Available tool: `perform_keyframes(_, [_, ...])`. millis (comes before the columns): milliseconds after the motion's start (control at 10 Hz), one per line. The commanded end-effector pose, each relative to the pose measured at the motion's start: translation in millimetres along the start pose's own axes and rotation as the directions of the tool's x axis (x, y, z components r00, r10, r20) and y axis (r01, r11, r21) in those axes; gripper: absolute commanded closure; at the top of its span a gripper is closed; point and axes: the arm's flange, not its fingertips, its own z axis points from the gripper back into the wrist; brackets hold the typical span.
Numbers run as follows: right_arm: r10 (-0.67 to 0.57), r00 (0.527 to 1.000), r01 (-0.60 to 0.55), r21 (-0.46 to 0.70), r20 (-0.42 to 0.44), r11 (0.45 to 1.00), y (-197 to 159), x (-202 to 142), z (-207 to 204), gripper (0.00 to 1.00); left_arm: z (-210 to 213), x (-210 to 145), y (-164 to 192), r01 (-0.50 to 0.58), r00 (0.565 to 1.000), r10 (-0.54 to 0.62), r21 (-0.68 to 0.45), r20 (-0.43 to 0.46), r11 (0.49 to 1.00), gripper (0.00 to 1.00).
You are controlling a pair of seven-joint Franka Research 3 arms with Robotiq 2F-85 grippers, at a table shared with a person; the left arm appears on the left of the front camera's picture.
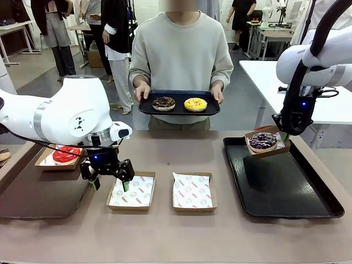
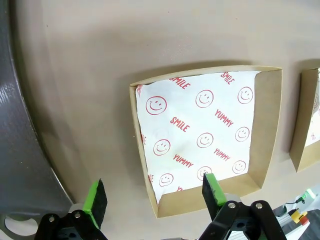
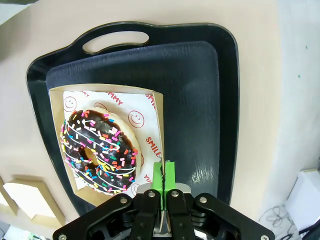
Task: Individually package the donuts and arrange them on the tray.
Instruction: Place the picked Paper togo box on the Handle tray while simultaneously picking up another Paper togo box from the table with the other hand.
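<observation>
Placing: the right gripper point(image 3: 163, 167), clamped on a box point(image 3: 156, 107) wall, holds a boxed donut point(image 3: 97, 150) over the tray point(image 3: 200, 100)'s far left corner. Next, lower and release. The left gripper point(image 2: 152, 189) hangs wide open, empty.

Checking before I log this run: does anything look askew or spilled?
Nothing is spilled. The box holding the dark sprinkled donut is tilted over the black tray at its far left corner, pinched by one wall in the right gripper.
</observation>
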Motion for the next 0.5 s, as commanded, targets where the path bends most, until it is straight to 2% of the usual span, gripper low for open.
perform_keyframes(0, [0.0, 1.0, 0.0, 0.0, 0.0, 1.0, 0.0, 0.0, 0.0, 0.99, 2.0, 1.0, 5.1, -0.004, 1.0, 0.004, 0.007, 0.012, 1.0, 0.0])
perform_keyframes(400, [0.024, 1.0, -0.024, 0.0, 0.0, 1.0, 1.3, 17.4, -12.4, 0.99, -3.3, 7.0, 10.0, -0.019, 1.0, 0.019, 0.0, -0.015, 1.0, 0.0])
